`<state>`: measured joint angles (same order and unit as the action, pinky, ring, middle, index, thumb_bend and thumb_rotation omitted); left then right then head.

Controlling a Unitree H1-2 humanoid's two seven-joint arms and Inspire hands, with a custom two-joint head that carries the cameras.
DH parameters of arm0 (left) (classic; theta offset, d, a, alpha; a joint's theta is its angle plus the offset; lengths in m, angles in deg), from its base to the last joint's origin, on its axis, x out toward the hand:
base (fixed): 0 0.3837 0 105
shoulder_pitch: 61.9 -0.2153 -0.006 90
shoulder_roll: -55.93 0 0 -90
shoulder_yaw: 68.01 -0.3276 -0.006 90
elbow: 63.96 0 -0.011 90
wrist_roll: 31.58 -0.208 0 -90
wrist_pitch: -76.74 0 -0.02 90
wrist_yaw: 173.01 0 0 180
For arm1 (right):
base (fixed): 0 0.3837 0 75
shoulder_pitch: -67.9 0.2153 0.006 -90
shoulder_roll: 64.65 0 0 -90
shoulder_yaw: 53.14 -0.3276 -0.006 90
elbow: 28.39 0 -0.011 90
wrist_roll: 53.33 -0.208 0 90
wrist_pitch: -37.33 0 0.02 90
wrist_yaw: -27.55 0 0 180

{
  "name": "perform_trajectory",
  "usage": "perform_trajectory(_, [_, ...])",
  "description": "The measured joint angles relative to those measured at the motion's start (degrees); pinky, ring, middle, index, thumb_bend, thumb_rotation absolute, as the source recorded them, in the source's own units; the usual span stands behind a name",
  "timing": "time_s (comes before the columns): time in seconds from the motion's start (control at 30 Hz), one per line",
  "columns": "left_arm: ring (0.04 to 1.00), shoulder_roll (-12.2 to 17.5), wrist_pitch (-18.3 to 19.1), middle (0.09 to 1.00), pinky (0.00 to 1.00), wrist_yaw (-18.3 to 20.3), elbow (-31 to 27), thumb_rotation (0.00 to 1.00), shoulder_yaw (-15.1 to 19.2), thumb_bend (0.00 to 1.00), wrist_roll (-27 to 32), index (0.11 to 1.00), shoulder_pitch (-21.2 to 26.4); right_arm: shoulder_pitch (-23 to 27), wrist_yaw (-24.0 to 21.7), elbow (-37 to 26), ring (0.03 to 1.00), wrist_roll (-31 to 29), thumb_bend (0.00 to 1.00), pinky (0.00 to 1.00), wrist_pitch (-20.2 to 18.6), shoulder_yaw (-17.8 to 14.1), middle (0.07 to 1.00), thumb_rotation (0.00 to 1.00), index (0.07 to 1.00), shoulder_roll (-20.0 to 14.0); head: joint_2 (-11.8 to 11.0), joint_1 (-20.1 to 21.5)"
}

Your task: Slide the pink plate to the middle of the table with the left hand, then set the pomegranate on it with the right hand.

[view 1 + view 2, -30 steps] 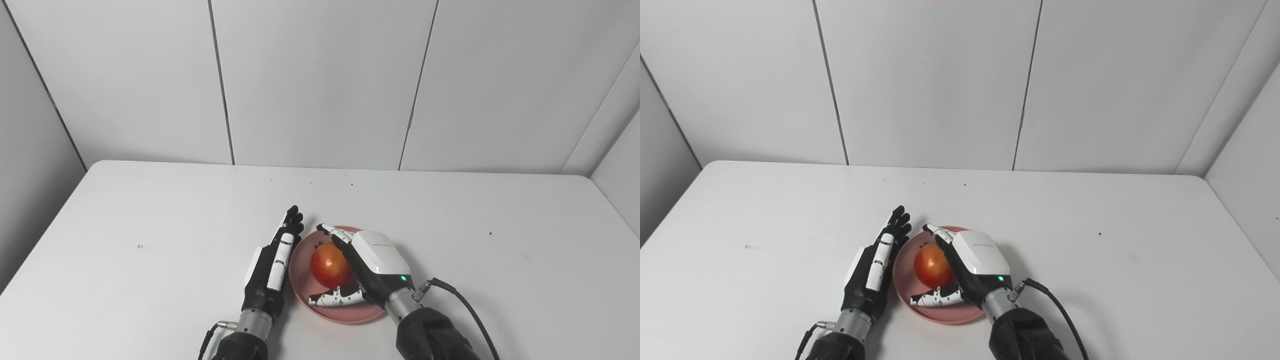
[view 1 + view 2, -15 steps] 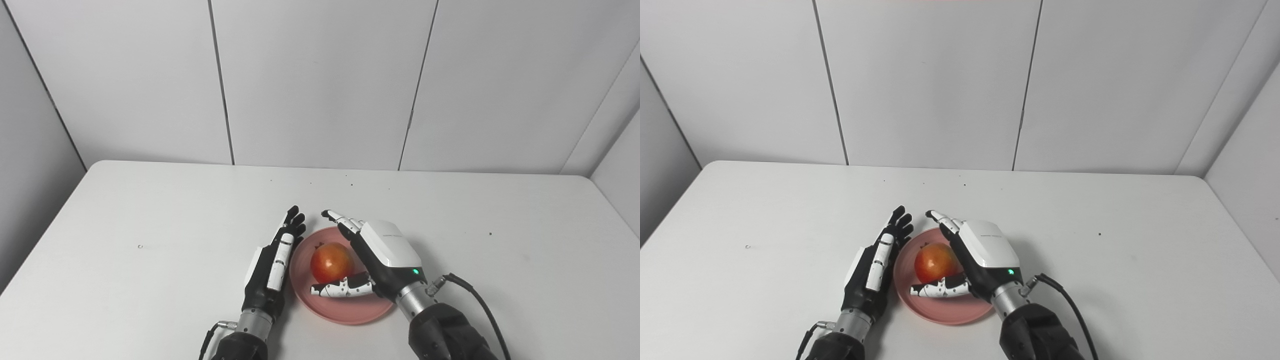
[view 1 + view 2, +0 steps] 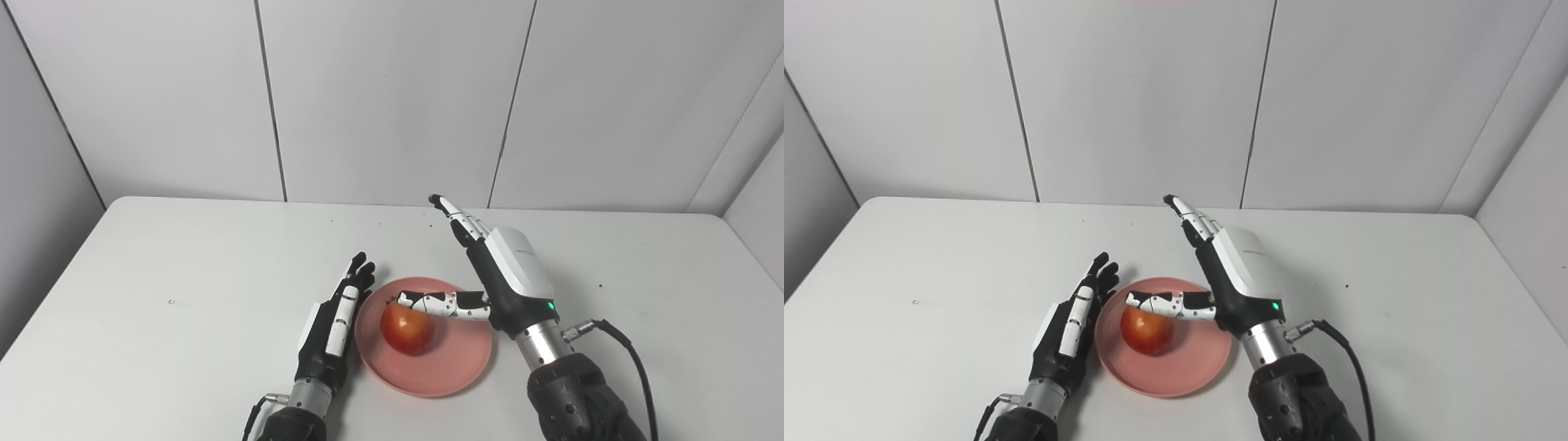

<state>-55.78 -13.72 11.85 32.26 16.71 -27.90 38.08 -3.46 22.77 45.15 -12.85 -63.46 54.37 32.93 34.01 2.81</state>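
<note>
The pink plate lies near the table's front middle, with the red-orange pomegranate resting on its left half. My right hand is raised above the plate's right rim, open, its fingers stretched up and away and its thumb reaching left over the fruit without holding it. My left hand stands open on its side on the table, its palm against the plate's left rim.
The white table runs back to grey wall panels. A black cable trails from my right wrist. Small dark specks dot the tabletop.
My right hand let go of the pomegranate, opened and rose up and to the right. The fruit stays on the plate. My left hand has not moved.
</note>
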Motion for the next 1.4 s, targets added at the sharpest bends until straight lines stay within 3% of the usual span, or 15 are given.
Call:
perform_trajectory(0.13, [0.941, 0.0, 0.03, 0.95, 0.97, -0.04, -0.02, 1.0, -0.02, 0.41, -0.1, 0.943, 0.0, -1.68, 0.85, 0.02, 0.857, -4.21, 0.89, 0.78, 0.5, -3.15, 0.899, 0.77, 0.92, 1.17, -0.18, 0.09])
perform_trajectory(0.27, [0.936, 0.02, 0.05, 0.944, 0.96, -0.06, -0.04, 1.0, -0.01, 0.41, -0.14, 0.944, -0.02, -4.4, 1.03, 0.04, 0.902, -6.05, 0.83, 0.83, 0.44, -5.47, 0.933, 0.96, 0.94, 1.46, -0.7, 0.09])
perform_trajectory(0.33, [0.935, 0.1, 0.06, 0.944, 0.95, -0.06, -0.14, 1.0, -0.01, 0.42, -0.22, 0.944, -0.08, -5.68, 1.01, 0.01, 0.903, -7.39, 0.82, 0.84, 0.38, -6.64, 0.934, 0.99, 0.942, 1.52, -0.88, 0.09])
perform_trajectory(0.43, [0.935, 0.23, 0.05, 0.944, 0.95, -0.04, -0.24, 1.0, 0.0, 0.42, -0.27, 0.944, -0.15, -7.43, 1.06, -0.04, 0.894, -8.93, 0.82, 0.82, 0.13, -8.44, 0.929, 1.0, 0.941, 1.89, -1.05, 0.09])
perform_trajectory(0.57, [0.936, 0.42, 0.05, 0.945, 0.95, -0.01, -0.33, 1.0, 0.04, 0.42, -0.26, 0.943, -0.2, -9.75, 1.3, -0.02, 0.894, -11.76, 0.74, 0.81, 0.15, -10.35, 0.933, 1.0, 0.937, 2.73, -1.06, 0.61])
perform_trajectory(0.73, [0.938, 0.78, 0.06, 0.948, 0.96, 0.21, -0.78, 1.0, 0.23, 0.43, 0.0, 0.947, -0.47, -11.95, 2.07, 0.19, 0.91, -18.6, 0.74, 0.84, 0.2, -12.99, 0.942, 1.0, 0.946, 4.42, -0.79, 0.97])
perform_trajectory(0.97, [0.943, 1.24, 0.11, 0.953, 0.97, 0.39, -0.92, 1.0, 0.35, 0.42, 0.04, 0.948, -0.49, -14.41, 2.46, 2.06, 0.927, -24.26, 0.77, 0.84, 0.24, -13.58, 0.954, 1.0, 0.955, 5.64, -0.79, 0.62])
perform_trajectory(1.4, [0.951, 1.82, 1.45, 0.963, 0.97, 0.57, -2.58, 1.0, 0.35, 0.43, 1.27, 0.963, -1.49, -15.21, 2.85, 2.68, 0.946, -26.7, 0.72, 0.91, 0.86, -12.31, 0.959, 1.0, 0.953, 5.9, 0.53, 1.14])
